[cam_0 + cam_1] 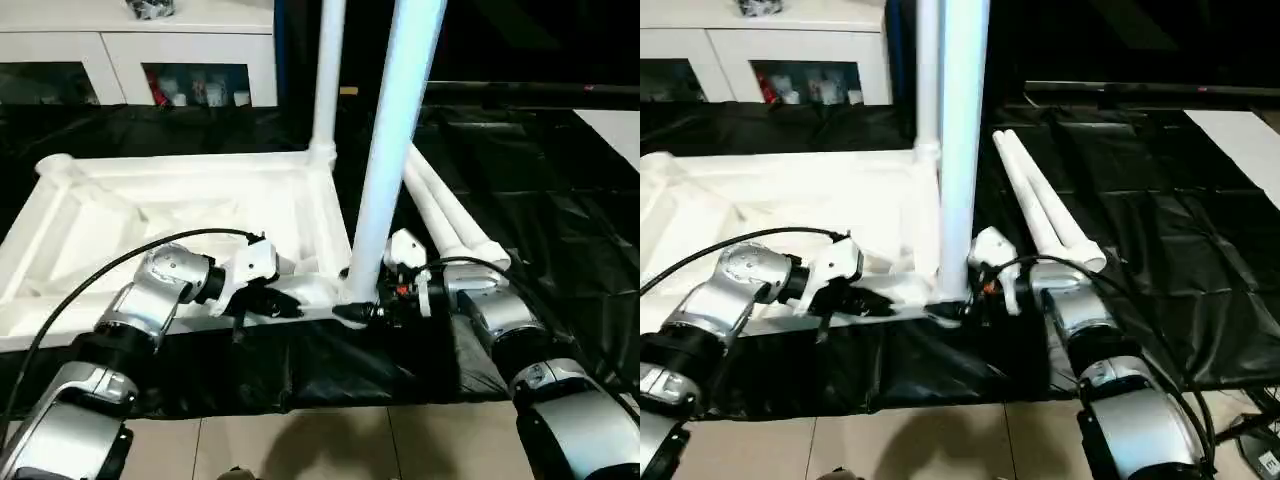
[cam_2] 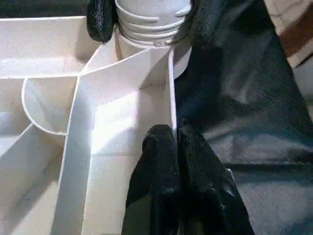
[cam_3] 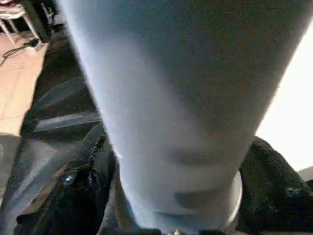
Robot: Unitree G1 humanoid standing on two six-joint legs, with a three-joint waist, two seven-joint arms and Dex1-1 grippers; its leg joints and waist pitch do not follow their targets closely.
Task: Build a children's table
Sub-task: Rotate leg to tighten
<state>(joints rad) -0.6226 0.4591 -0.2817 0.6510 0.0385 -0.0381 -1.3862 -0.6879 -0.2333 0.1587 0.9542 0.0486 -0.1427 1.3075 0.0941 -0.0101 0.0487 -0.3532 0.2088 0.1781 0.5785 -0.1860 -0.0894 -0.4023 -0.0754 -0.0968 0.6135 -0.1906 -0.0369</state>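
The children's table top [image 1: 180,215] lies upside down on a black sheet [image 1: 540,220], its long axis running across the robot's front and its ribbed underside facing up. The near rim sits close to the sheet's front edge, where tiled floor [image 1: 330,445] begins, so little room remains on the near side, while open sheet spreads to the right. Two legs stand upright in the right-hand corner sockets: the far leg [image 1: 328,70] and the near leg [image 1: 395,150], both rising out of frame. Two spare legs [image 1: 450,215] lie side by side on the sheet just right of the top, pointing away from the robot. The right gripper [image 1: 362,312] has its black fingers on either side of the near leg's base, just above the socket. The left gripper [image 2: 178,147] has its fingers closed on the top's thin near rim beside that corner. A white cabinet [image 1: 140,60] stands behind.
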